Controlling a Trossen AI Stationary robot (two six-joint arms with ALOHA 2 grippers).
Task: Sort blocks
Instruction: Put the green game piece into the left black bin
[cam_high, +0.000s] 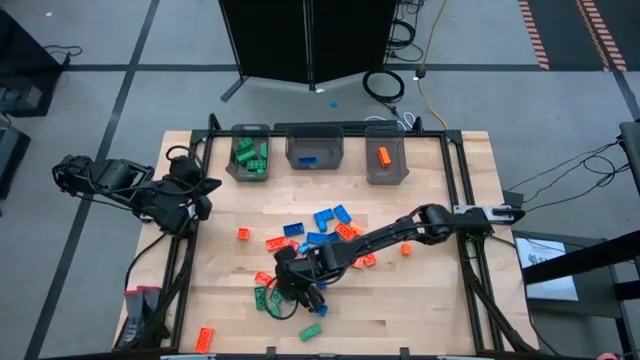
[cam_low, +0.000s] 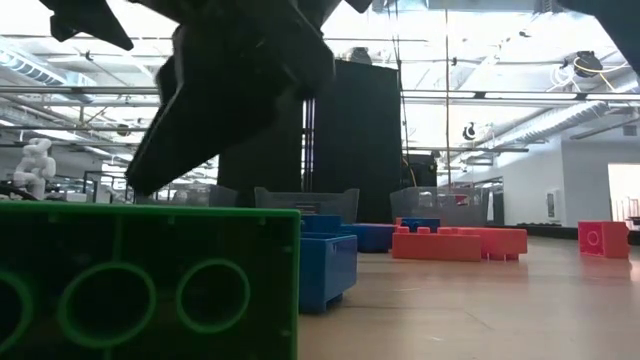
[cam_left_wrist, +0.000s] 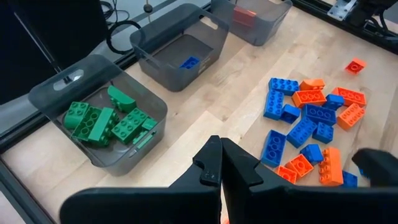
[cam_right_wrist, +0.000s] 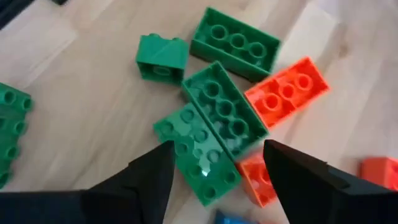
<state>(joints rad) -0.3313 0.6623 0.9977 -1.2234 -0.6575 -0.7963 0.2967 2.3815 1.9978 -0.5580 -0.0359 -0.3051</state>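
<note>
The right gripper (cam_high: 290, 283) hangs low over a small bunch of blocks near the front edge of the counter (cam_high: 440, 300), a bit left of the middle. Its jaws stand partly open and hold nothing. In the right wrist view, a long green block (cam_right_wrist: 225, 111) lies on the counter just ahead of the gap between the two jaws, slanted across it. A second green block (cam_right_wrist: 196, 154) lies tight against it, partly between the jaws. An orange-red block (cam_right_wrist: 287, 91) touches the far side of the long one.

To do this step well, I think the jaws should come straight down with one jaw on each long side of a single green block. The two green ones sit so close that both may get pinched, or one may get pushed away. Turning the wrist to match the slant would help. Close gently, then lift.

The green bin (cam_high: 250, 155) sits at the back edge, toward the left corner, and already holds green blocks. The bins for blue and orange-red stand beside it.

The left gripper (cam_left_wrist: 221, 168) waits near the left edge with its jaws closed and empty. More blue and orange-red blocks lie in the middle of the counter.
</note>
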